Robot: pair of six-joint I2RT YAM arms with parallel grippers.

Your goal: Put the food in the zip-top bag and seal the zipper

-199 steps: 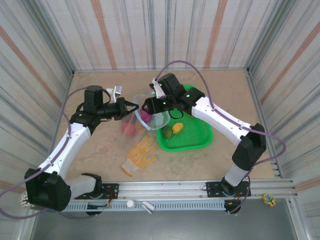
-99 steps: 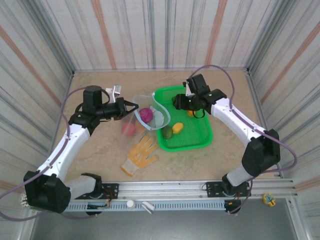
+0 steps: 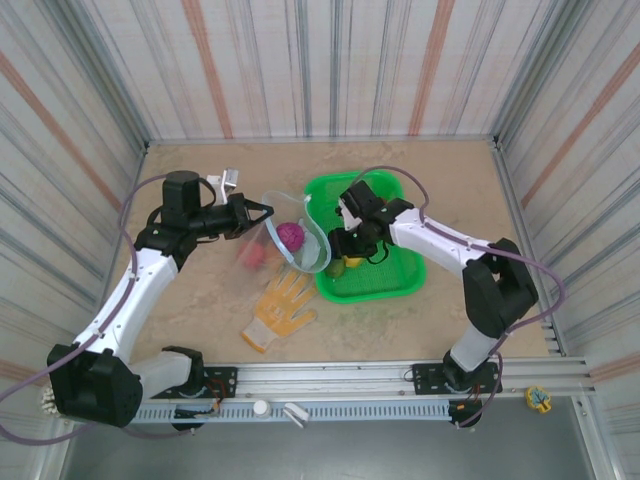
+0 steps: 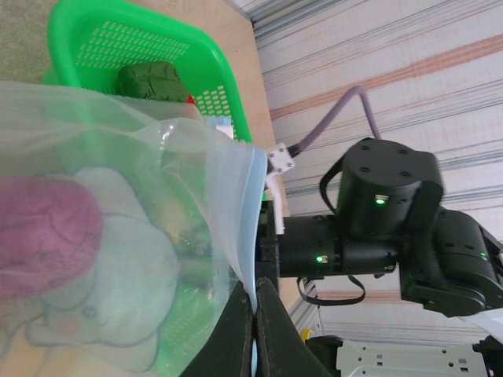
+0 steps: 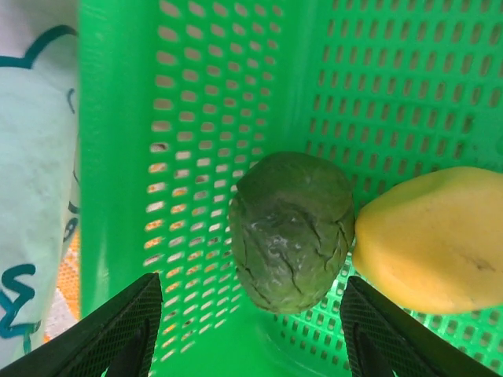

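Observation:
My left gripper point(image 3: 258, 213) point(image 4: 255, 334) is shut on the pale blue zipper point(image 4: 250, 236) of the clear zip-top bag point(image 3: 300, 245) point(image 4: 118, 236) and holds its mouth up toward the basket. A purple food point(image 3: 291, 236) point(image 4: 43, 236) and a red one point(image 3: 252, 255) lie inside the bag. My right gripper point(image 3: 345, 252) point(image 5: 251, 338) hangs open over the basket's near left corner. A dark green food point(image 5: 292, 232) point(image 3: 335, 268) sits between its fingers, untouched. A yellow food point(image 5: 428, 239) point(image 3: 353, 261) lies right beside it.
The green mesh basket point(image 3: 395, 282) point(image 5: 118, 157) point(image 4: 102, 35) stands right of the bag, its left wall close to the bag's mouth. A yellow-orange work glove point(image 3: 282, 305) lies on the table in front of the bag. Striped walls enclose the table.
My right gripper left the bag's mouth, swung out over the basket, then came back to its near left corner above the green food. The purple food now lies in the bag. The left gripper kept its hold.

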